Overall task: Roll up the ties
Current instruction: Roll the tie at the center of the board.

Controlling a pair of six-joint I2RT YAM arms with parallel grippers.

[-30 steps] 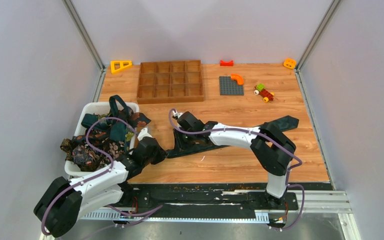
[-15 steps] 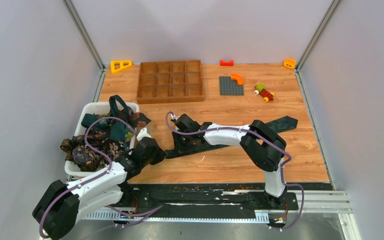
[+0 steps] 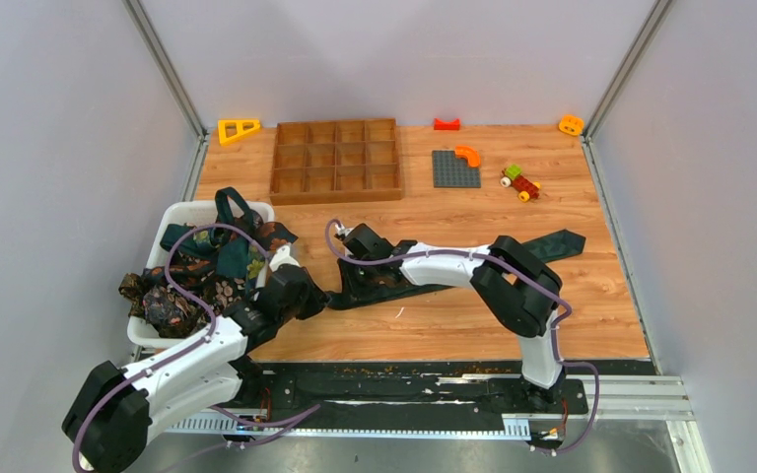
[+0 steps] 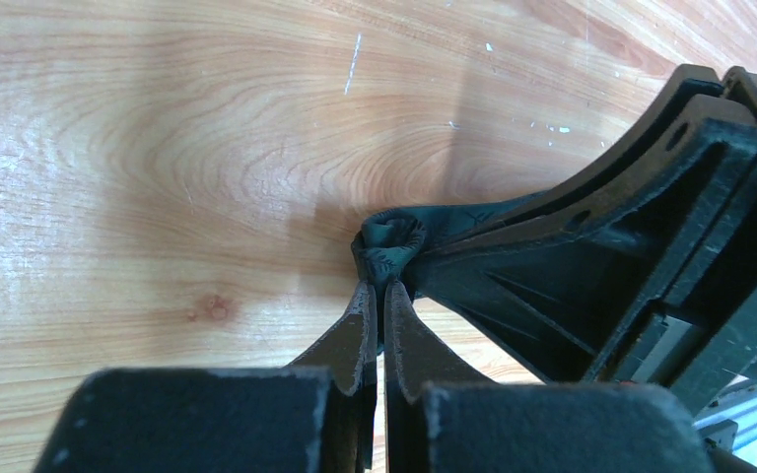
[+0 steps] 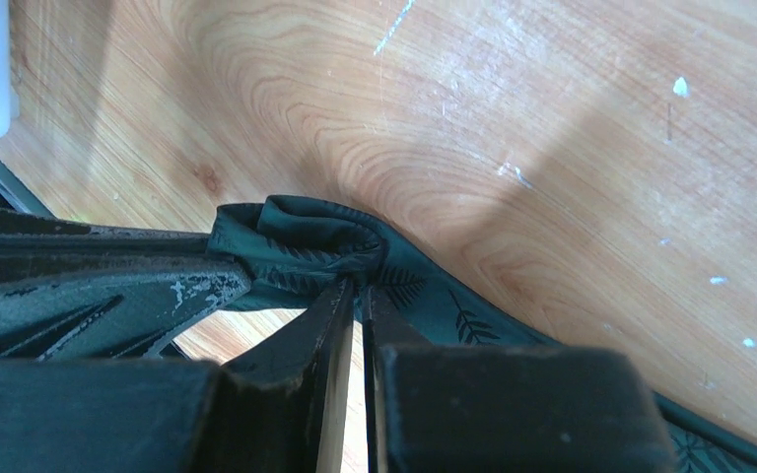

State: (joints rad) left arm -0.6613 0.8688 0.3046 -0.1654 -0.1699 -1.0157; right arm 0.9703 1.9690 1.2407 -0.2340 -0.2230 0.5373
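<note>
Where the table (image 3: 434,325) meets its left edge, a white bin (image 3: 185,209) holds a heap of ties (image 3: 197,281). These are teal, dark and brown patterned, tangled together, and several drape over the bin's rim. At the far side of the table, right of the bin, stands a wooden tray (image 3: 336,160) divided into a grid of square compartments.

A yellow triangle (image 3: 238,129) lies just left of the tray's far corner. To the tray's right are a red block (image 3: 446,124) and a grey baseplate (image 3: 451,172) with an orange curved piece (image 3: 468,155) on its far right corner. Further right are a small brick car (image 3: 520,182) and an orange block (image 3: 571,125) in the far right corner.

One dark green tie (image 3: 557,242) with a leaf pattern lies flat on the table, running from the right side towards the bin. The right arm (image 3: 453,264) lies above its middle stretch and hides that part in the top view. The tie's left end is curled into a small, loose roll.

The left gripper (image 4: 379,296) has its fingers pressed together, pinching the fabric at the roll from the near-left side. The right gripper (image 5: 355,296) meets the same roll from the opposite side. Its fingers are almost touching and clamp a fold of the tie. The two grippers' fingers stand just beside each other at the roll.
</note>
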